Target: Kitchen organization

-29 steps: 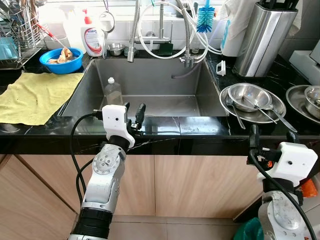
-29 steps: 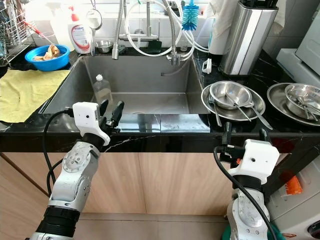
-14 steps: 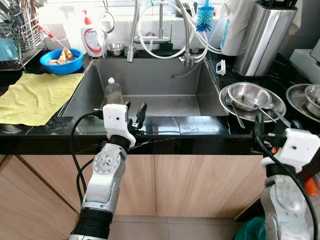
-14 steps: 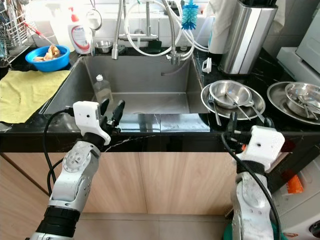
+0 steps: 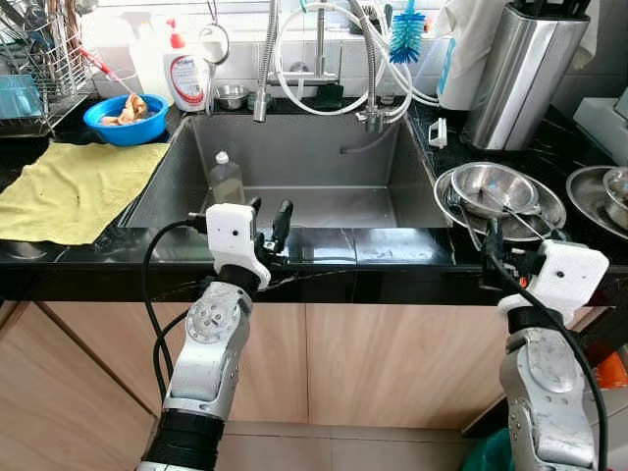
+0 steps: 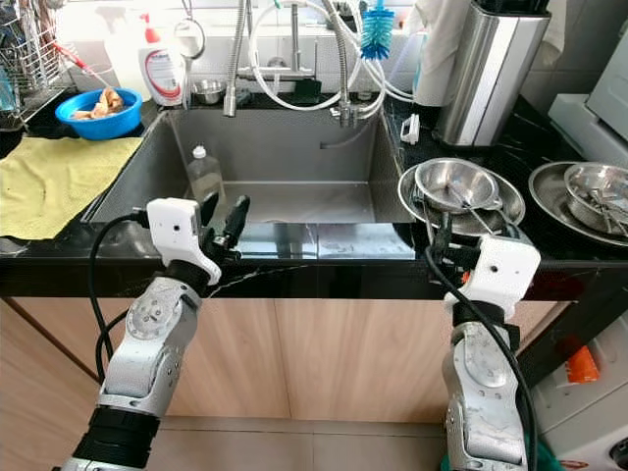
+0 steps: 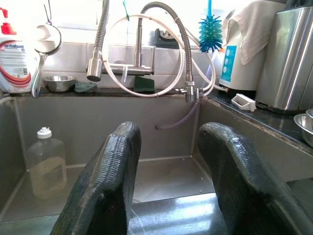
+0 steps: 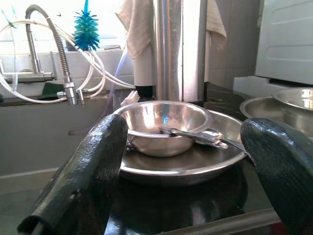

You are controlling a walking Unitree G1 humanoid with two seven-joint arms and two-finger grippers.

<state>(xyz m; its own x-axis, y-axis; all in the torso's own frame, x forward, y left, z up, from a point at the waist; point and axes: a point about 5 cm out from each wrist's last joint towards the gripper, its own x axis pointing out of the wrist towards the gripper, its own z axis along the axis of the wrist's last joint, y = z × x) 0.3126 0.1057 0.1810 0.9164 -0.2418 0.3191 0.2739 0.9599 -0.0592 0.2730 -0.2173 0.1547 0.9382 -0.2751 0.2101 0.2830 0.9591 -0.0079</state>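
Observation:
A steel bowl (image 5: 491, 184) holding spoons (image 8: 195, 134) sits on a steel plate (image 5: 449, 201) on the black counter, right of the sink (image 5: 294, 147). My right gripper (image 6: 471, 245) is open at the counter's front edge, just in front of that plate, with nothing between its fingers (image 8: 88, 171). Inside the sink stands a clear plastic bottle (image 5: 225, 182) with a white cap, near the left wall. At the sink's front rim my left gripper (image 5: 269, 221) is open and empty, pointing into the basin, the bottle (image 7: 46, 161) off to one side of its fingers (image 7: 115, 171).
A yellow cloth (image 5: 69, 186) covers the counter on the left, with a blue bowl (image 5: 123, 118), a soap bottle (image 5: 184, 74) and a dish rack (image 5: 34, 69) behind. The faucet hoses (image 5: 324, 59), a blue brush (image 5: 404, 34) and a tall steel canister (image 5: 520, 74) line the back. Another plate with a bowl (image 5: 608, 191) lies far right.
My right arm has moved level toward the counter; its gripper now points at the plate and bowl. The left arm holds still. The view shifted slightly.

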